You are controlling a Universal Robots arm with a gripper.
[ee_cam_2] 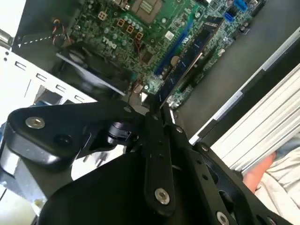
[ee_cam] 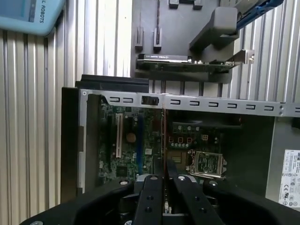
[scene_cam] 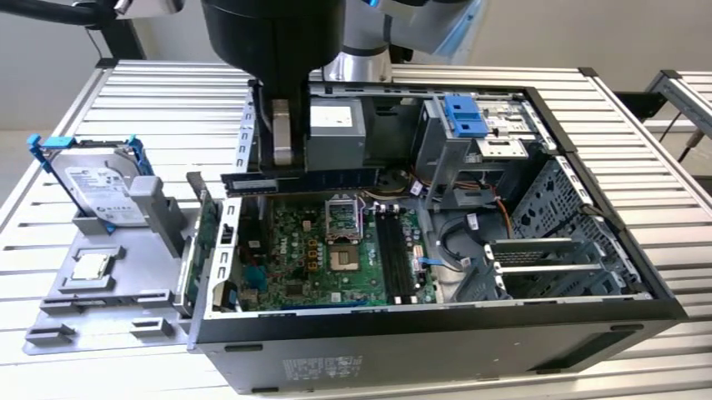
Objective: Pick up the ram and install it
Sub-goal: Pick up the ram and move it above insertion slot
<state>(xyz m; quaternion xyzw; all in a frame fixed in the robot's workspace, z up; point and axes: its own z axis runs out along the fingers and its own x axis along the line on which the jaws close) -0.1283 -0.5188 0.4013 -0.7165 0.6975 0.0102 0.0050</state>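
Observation:
The ram (scene_cam: pixel 333 177) is a long dark stick held level above the open computer case (scene_cam: pixel 445 333). My gripper (scene_cam: pixel 283 171) comes down from above and is shut on the stick near its middle. The ram hangs over the back part of the green motherboard (scene_cam: pixel 323 250), apart from the black memory slots (scene_cam: pixel 389 246). In the second wrist view the ram (ee_cam_2: pixel 192 51) reaches out from the gripper (ee_cam_2: pixel 157 110) over the board. In the first wrist view the ram (ee_cam: pixel 163 136) appears edge-on as a thin line between the fingers (ee_cam: pixel 152 197).
A silver hard drive (scene_cam: pixel 100 187) with blue brackets stands on a grey fixture (scene_cam: pixel 112 292) at the exterior view's left. Inside the case are a power supply (scene_cam: pixel 333 133), a drive cage with a blue latch (scene_cam: pixel 468 117) and loose cables (scene_cam: pixel 445 250).

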